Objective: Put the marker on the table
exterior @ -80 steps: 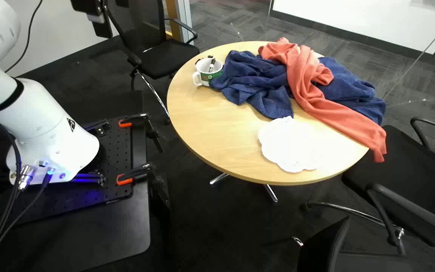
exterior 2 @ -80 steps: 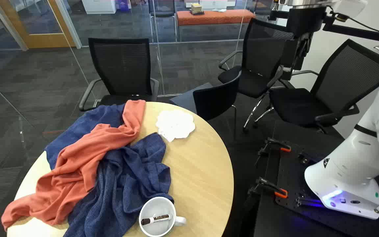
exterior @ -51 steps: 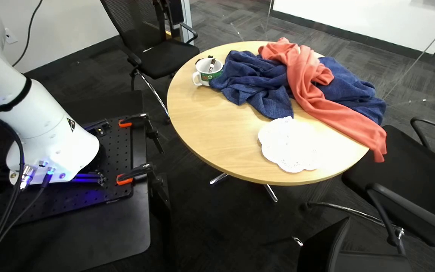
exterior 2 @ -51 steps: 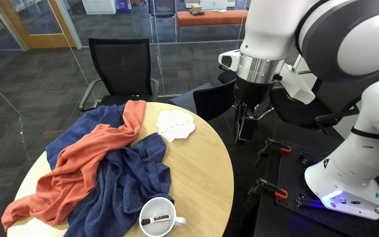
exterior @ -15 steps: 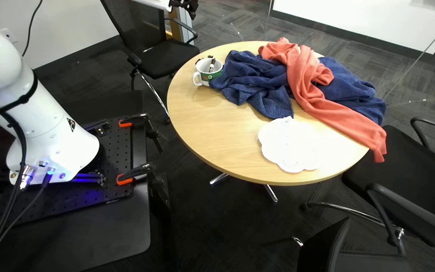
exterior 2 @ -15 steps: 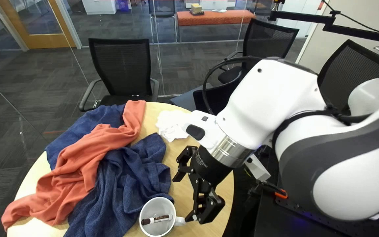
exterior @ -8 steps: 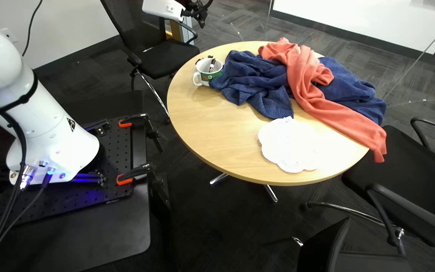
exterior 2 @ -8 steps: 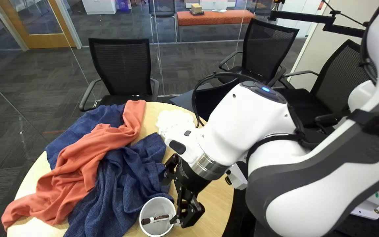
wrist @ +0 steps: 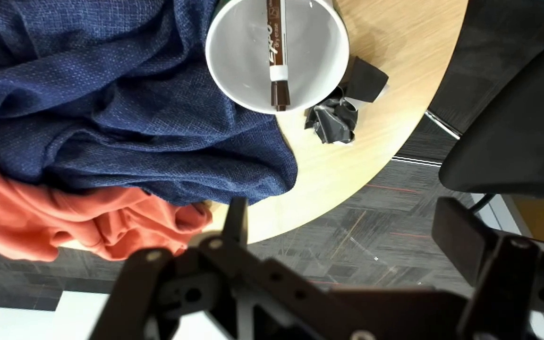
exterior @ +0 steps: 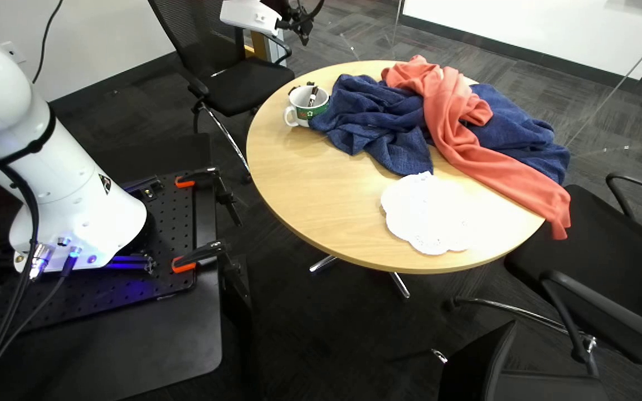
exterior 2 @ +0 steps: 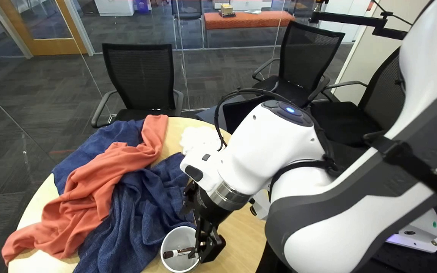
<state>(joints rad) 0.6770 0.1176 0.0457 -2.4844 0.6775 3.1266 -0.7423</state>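
A: State the reference item.

B: Reference item: the white mug (exterior 2: 178,236), standing on the round table (exterior 2: 241,242). Positions below are given from the mug, left to right, in an exterior view unless noted.

A: Identify the items to its left.

B: Farthest left, the orange cloth (exterior 2: 93,185) runs diagonally over the blue cloth (exterior 2: 142,204). The blue cloth extends right, up to the side of the mug.

A: Locate the marker (wrist: 278,52).

B: The marker is inside the mug, set at a tilt. Body: brown, with a white band near one end. In the wrist view, a crumpled black scrap (wrist: 333,123) lies just beside the mug, to its right.

A: Report the condition of the gripper (wrist: 343,217).

B: Fingers are spread wide apart. The gripper slants down at the right edge of the mug; one finger overlaps that edge and the end of the marker. Contact with either cannot be confirmed from this angle.

A: Identify the remaining items.

B: The white doily (exterior 2: 197,138) lies on the table behind the mug, well apart from it and partly hidden by the robot arm (exterior 2: 275,140). The arm extends over the table from the right of the mug. A black chair (exterior 2: 309,53) stands behind the mug, farther right.
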